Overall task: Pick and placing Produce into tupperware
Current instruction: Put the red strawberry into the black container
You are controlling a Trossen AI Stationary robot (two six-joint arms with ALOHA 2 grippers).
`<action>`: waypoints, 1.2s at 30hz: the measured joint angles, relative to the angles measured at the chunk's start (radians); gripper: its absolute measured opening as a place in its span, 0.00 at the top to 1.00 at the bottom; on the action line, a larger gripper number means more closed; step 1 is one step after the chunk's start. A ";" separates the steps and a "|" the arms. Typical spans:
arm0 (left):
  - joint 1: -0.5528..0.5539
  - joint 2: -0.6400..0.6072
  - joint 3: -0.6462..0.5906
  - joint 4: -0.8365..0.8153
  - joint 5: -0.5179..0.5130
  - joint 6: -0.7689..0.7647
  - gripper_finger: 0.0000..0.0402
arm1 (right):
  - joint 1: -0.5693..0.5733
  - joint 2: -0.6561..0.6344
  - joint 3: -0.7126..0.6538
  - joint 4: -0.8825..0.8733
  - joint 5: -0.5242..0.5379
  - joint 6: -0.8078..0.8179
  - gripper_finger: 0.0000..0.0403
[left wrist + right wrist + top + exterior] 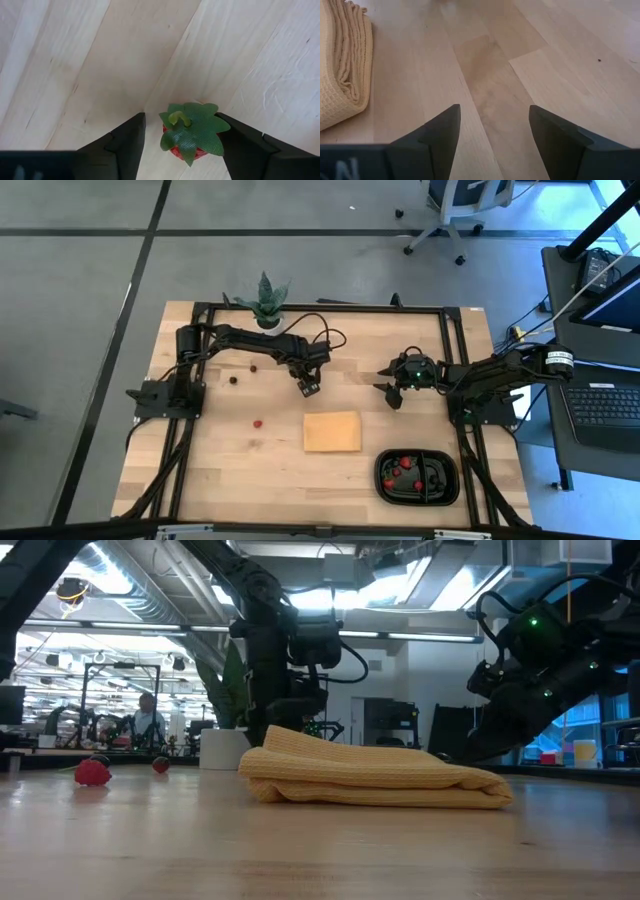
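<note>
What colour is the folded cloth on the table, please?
Tan-yellow, waffle-textured cloth; the low view shows it best.

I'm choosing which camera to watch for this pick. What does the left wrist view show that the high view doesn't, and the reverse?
Only the left wrist view shows a green-topped strawberry standing between the left gripper and its open jaws. Only the high view shows the black tray holding berries, the tan cloth, the potted plant, loose berries and the right gripper. Both show the wooden table.
</note>
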 joint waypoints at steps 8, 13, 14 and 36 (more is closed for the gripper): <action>0.000 0.000 0.000 0.001 0.001 0.000 0.55 | 0.000 0.000 0.000 0.000 0.000 0.000 0.41; 0.000 0.000 0.000 0.001 0.002 0.000 0.62 | 0.000 0.000 0.000 0.000 0.000 0.000 0.41; 0.000 0.000 0.000 0.001 0.002 0.000 0.63 | 0.000 0.000 0.000 0.000 0.000 0.000 0.41; -0.002 0.007 0.186 -0.218 0.167 0.093 0.64 | 0.000 0.000 0.000 -0.001 0.000 0.001 0.41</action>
